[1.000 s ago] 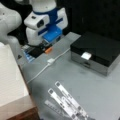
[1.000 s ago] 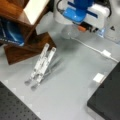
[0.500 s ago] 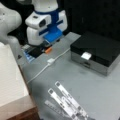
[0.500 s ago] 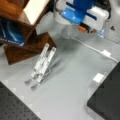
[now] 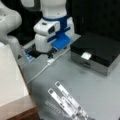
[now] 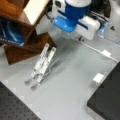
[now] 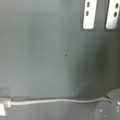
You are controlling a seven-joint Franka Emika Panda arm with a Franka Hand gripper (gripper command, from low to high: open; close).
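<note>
My gripper hangs under the white and blue wrist at the back of the grey table, well above the surface; its fingers do not show in the wrist view. It holds nothing that I can see. Nearest to it is a white cable with a plug end, which crosses the bottom of the wrist view and also shows in a front view. A folded metal stand of two slotted rails lies nearer the front, apart from the gripper, seen in both front views. Its two white ends show at the wrist view's top.
A black box with a silver front and a white tag stands at a front view's right, also seen at another view's lower right. A wooden shelf with a white top stands at one side of the table. A dark perforated board lies in a lower left corner.
The wrist and gripper have sunk a little toward the table near the cable. The stand, cable and box have not moved.
</note>
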